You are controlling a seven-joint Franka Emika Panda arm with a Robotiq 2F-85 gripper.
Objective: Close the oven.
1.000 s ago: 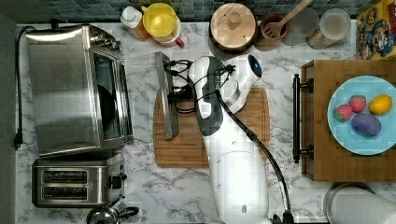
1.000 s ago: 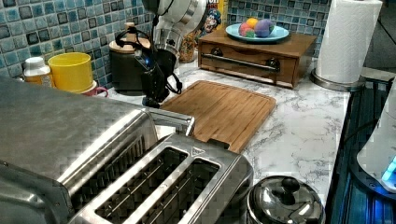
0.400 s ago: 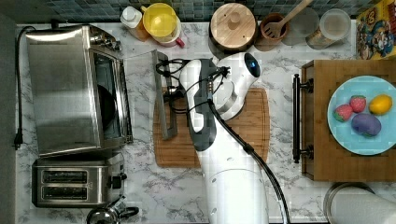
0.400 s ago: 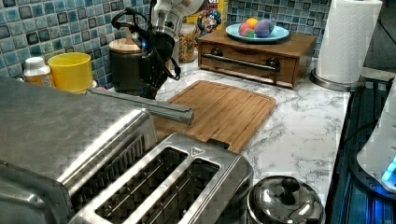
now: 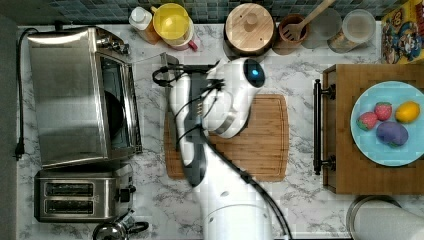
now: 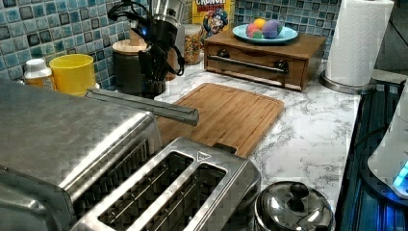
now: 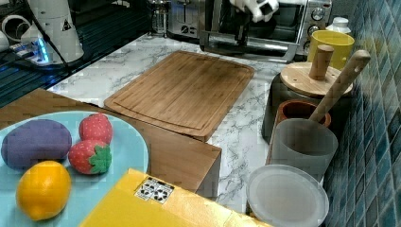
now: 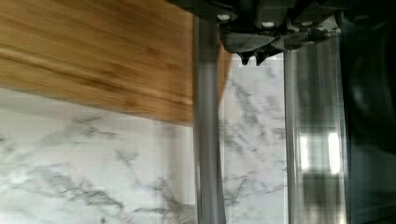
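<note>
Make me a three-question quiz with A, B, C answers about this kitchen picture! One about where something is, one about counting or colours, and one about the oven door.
1. Where is the toaster?
A. On the wooden cutting board
B. Beside the oven, on the marble counter
C. On the blue plate

2. How many strawberries lie on the blue plate?
A. Two
B. Four
C. None

3. How is the oven door?
A. Shut tight
B. Taken off and lying on the cutting board
C. Partly open, lifted off the counter

Answers:
1. B: in the top view the toaster stands right next to the oven on the counter.
2. A: two red strawberries lie on the blue plate, with a yellow fruit and a purple one.
3. C: the left view shows the door's bar handle raised in the air, and the right view shows the dark inside not yet covered.
</note>
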